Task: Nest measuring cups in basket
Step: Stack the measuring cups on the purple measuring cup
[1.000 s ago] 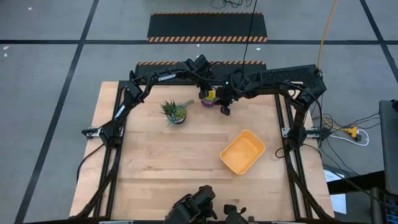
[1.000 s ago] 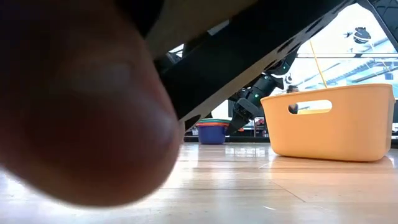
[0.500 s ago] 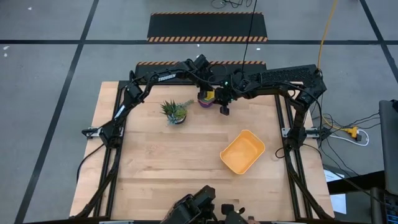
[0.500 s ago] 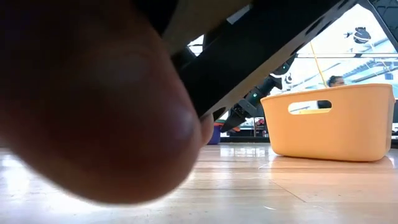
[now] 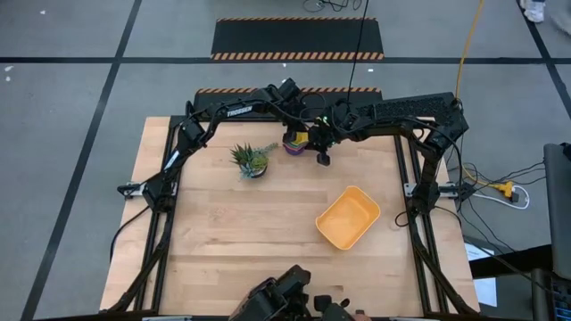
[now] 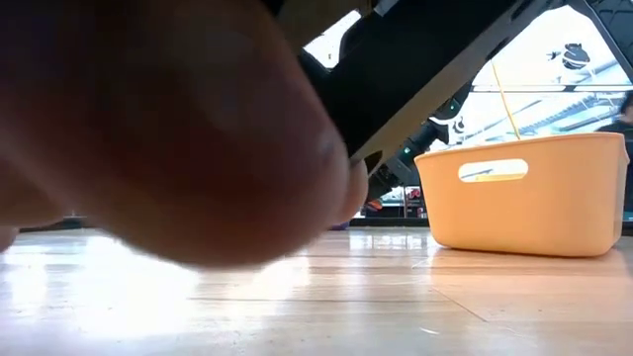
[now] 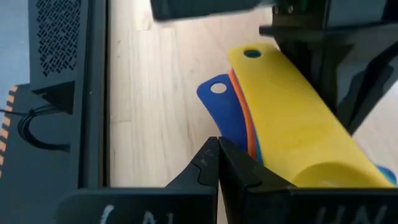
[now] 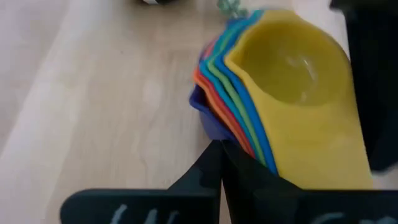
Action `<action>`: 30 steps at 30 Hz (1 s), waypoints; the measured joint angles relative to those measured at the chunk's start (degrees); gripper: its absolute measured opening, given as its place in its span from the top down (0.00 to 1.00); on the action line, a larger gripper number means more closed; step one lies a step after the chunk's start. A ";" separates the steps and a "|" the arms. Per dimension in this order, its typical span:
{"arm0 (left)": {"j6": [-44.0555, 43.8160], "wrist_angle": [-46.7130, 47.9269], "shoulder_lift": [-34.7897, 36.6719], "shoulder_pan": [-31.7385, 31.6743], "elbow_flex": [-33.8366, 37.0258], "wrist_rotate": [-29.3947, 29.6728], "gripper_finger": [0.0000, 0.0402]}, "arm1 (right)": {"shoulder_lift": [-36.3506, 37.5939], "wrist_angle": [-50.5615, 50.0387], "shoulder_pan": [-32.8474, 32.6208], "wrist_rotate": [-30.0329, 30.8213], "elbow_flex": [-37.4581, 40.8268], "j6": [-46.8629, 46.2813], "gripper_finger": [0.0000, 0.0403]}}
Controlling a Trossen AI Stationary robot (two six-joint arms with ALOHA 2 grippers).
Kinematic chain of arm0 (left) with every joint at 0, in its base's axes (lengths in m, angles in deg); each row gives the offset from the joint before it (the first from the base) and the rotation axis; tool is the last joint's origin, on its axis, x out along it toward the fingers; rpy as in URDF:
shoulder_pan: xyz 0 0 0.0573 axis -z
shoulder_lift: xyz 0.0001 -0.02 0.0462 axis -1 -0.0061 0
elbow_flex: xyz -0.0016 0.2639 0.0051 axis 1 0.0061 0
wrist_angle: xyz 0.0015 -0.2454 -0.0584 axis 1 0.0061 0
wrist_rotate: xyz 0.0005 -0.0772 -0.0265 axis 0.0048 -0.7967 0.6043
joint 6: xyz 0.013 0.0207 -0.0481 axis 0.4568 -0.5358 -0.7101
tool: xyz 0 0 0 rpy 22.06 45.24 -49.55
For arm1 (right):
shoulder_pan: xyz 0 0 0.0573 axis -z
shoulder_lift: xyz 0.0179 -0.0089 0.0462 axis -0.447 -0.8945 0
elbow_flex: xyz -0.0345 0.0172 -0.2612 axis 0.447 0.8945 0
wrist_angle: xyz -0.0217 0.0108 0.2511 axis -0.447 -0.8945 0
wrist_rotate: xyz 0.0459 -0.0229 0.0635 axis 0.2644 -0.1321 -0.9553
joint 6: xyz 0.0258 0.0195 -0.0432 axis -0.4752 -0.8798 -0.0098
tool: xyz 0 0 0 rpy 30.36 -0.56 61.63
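Pale wood table point(image 5: 232, 232) on taped grey floor point(image 5: 71, 98); both jaws pressed together

Yellow-topped rainbow measuring cups point(image 8: 273, 93), orange-yellow basket point(image 5: 348, 218), spiky green plant point(image 5: 251, 159)

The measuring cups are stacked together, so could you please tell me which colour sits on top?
The yellow measuring cup is on top of the stack, its bowl open and unfilled. The blue, green and red-orange cups show only as thin rims beneath it.

Blurred mass point(image 6: 168, 129) across low view
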 joint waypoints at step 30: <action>4.21 5.99 1.72 -0.82 -0.01 9.81 1.00 | 4.87 -5.87 -1.09 0.38 0.02 0.49 1.00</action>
